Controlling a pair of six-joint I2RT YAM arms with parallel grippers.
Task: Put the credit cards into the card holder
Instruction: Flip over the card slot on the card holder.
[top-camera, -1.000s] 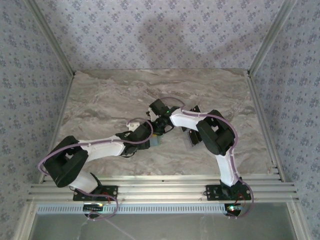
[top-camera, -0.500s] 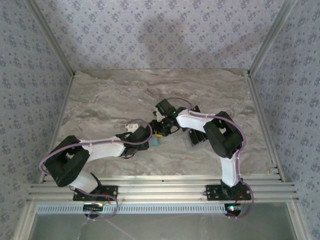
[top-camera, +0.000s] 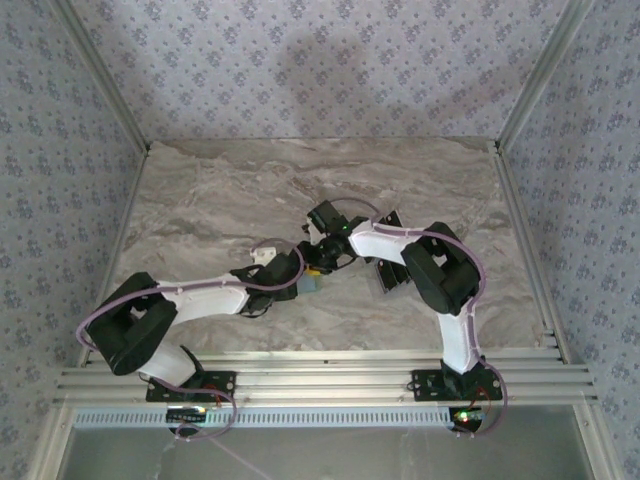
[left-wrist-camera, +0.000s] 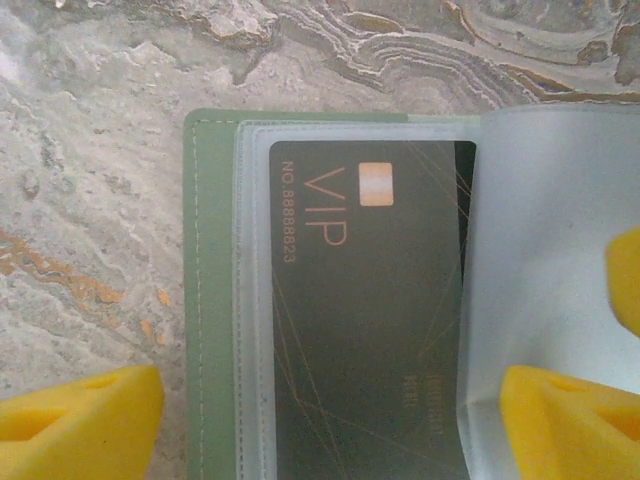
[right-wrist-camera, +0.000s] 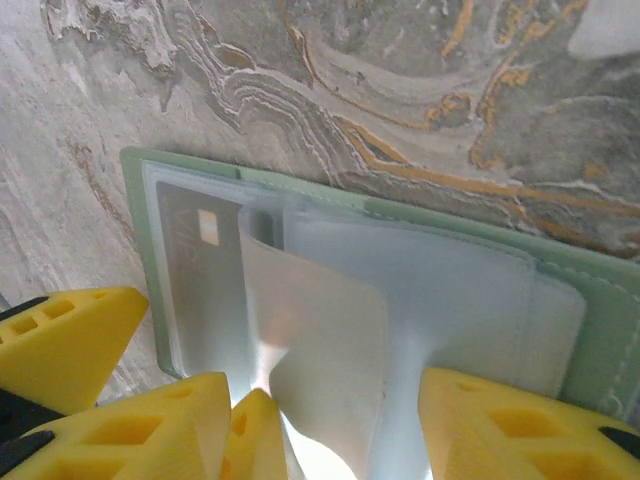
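Holder (left-wrist-camera: 210, 300) lies open, black VIP card (left-wrist-camera: 370, 330) sleeved inside.

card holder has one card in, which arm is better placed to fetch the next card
Right, probably. The loose credit cards lie just beside the right arm, on its side of the card holder. The left gripper is open, straddling the holder, well placed to steady it.
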